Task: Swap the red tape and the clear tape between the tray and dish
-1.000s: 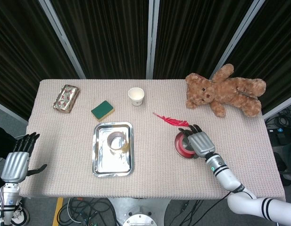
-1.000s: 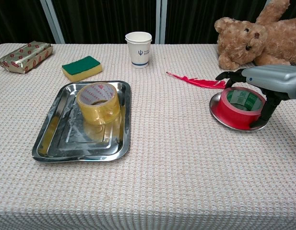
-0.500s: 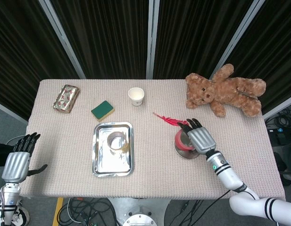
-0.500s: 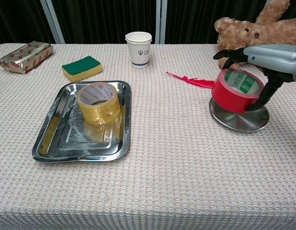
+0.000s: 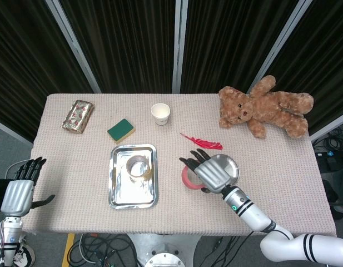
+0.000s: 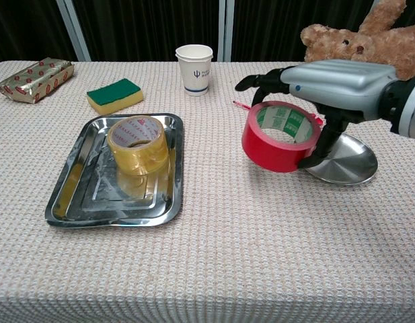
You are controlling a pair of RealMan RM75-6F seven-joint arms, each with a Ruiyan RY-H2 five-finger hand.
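My right hand [image 6: 328,87] [image 5: 211,172] grips the red tape [image 6: 280,136] [image 5: 187,177] and holds it in the air, left of the round steel dish [image 6: 348,165] [image 5: 231,164], which lies bare. The clear tape [image 6: 138,144] [image 5: 137,166], a yellowish roll, stands in the steel tray [image 6: 72,195] [image 5: 119,192] at the left. My left hand [image 5: 19,192] hangs off the table's left edge, fingers spread, holding nothing; the chest view does not show it.
A red feather [image 5: 202,142] [image 6: 242,105] lies behind the dish. A paper cup [image 6: 194,69], a green sponge [image 6: 114,95] and a foil-wrapped packet [image 6: 36,77] stand along the back. A teddy bear [image 5: 266,110] lies at the back right.
My right hand lifted the red tape out of the dish and carried it leftward, toward the tray. The left hand has barely moved.
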